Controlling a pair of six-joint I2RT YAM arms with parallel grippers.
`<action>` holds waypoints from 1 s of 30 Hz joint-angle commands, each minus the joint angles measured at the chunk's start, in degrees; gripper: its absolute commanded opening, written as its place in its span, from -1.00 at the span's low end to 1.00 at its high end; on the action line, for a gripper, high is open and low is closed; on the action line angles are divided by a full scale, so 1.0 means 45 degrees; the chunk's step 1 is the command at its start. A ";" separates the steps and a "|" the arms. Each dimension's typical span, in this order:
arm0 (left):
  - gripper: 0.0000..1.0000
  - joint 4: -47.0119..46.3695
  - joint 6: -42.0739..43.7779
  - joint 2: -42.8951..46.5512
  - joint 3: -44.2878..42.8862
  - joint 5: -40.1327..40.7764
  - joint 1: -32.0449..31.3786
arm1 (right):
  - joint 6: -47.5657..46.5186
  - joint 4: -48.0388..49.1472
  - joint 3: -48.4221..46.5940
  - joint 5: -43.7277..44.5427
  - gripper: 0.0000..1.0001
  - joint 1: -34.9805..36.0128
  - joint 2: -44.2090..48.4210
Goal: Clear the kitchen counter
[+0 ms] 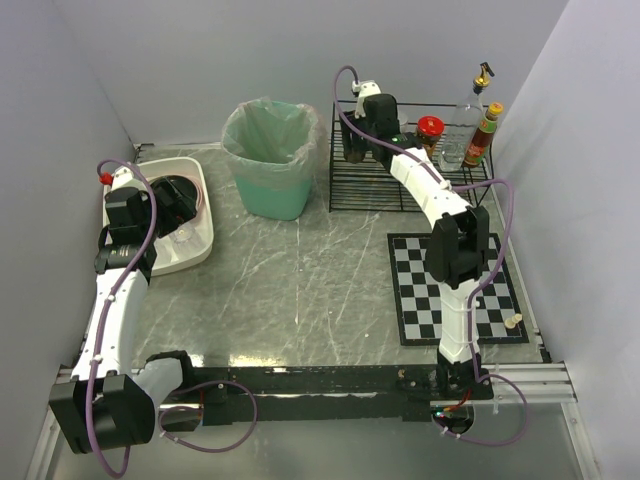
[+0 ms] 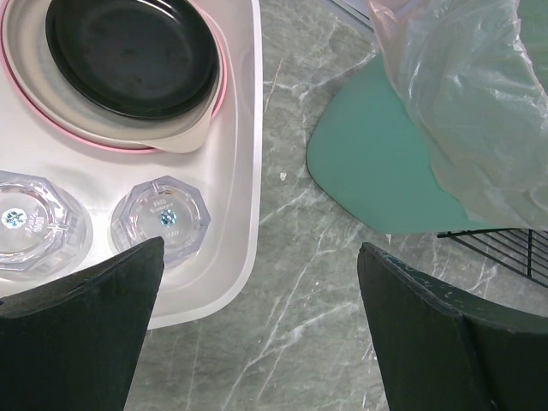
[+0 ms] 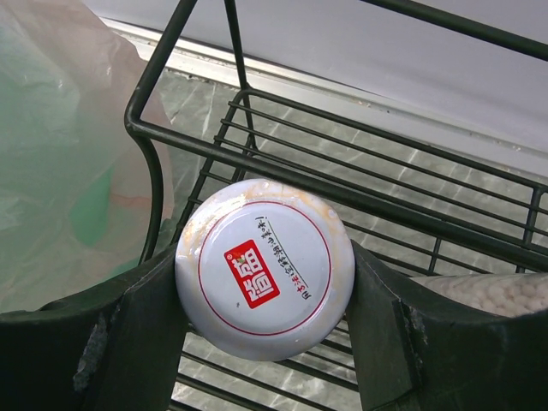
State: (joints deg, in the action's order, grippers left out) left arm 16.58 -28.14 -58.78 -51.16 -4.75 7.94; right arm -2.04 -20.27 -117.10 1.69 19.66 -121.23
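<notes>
Counter [image 1: 300, 290], grey marble-patterned with white veins, lies flat beneath both arms, its long axis running left to right, a metal rail [image 1: 330, 380] along its near edge. At its far side stand a green bin [image 1: 268, 165] lined with clear plastic and a black wire rack [image 1: 400, 195]; a checkered mat [image 1: 455, 290] lies on the right, a white tub [image 1: 200, 245] on the left. Left gripper [image 2: 261, 317] hangs over the tub's rim and bare marble, fingers wide apart. Right gripper [image 3: 265, 300] reaches into the rack, clamped on a round white-lidded jar [image 3: 264, 268]

The tool [image 2: 261, 270] gapes above the kitchen counter [image 2: 291, 197] beside the white tub [image 2: 244, 128].
</notes>
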 commanded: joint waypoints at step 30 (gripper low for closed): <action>0.99 -0.0520 0.0101 -0.0023 -0.0273 -0.0135 0.0051 | -0.2101 0.5536 0.1898 0.1632 0.99 0.0864 0.3461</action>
State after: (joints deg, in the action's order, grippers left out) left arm 16.58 -28.12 -59.09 -51.16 -4.75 7.94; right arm -5.76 -9.80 -110.45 3.36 21.12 -115.00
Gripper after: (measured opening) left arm 0.994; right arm 0.994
